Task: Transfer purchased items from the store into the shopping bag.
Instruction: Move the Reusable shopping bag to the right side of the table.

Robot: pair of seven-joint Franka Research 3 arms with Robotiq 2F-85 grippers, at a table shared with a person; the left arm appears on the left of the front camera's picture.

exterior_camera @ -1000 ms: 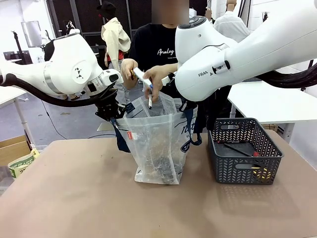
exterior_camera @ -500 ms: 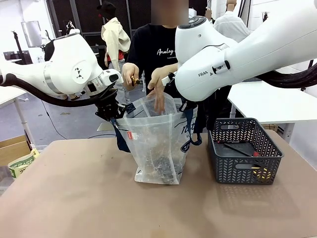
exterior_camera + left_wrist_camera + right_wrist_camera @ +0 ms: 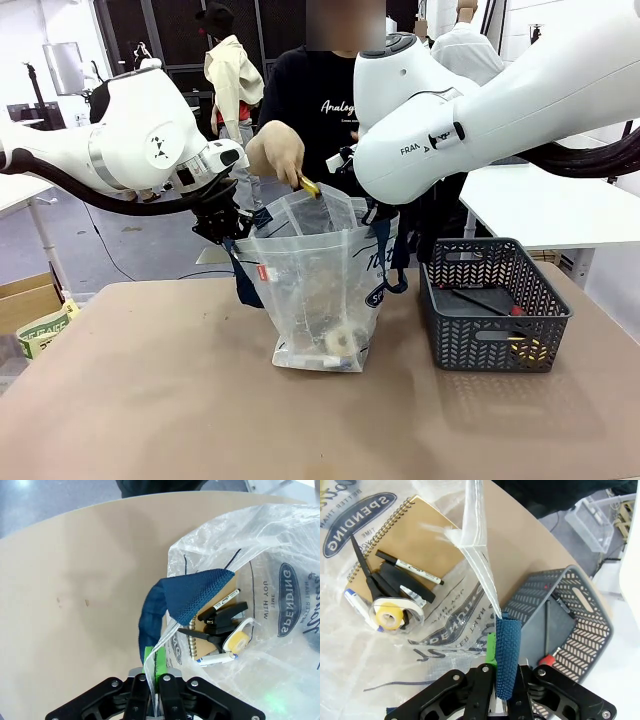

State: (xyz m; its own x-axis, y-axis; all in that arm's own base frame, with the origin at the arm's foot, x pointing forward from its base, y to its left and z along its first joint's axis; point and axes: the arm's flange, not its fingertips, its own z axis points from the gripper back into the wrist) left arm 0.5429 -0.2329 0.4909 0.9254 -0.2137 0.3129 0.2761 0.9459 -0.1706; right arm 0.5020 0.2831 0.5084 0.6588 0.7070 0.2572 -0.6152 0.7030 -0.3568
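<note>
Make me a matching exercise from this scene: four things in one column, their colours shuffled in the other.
Things:
1. notebook
2. tape
3. basket
4. strap

Colours:
A. navy
B. tan
C. dark grey
D. yellow

Pairs: 1-B, 2-D, 3-C, 4-A

Unidentifiable small yellow item (image 3: 310,186) in hand (image 3: 277,152)
</note>
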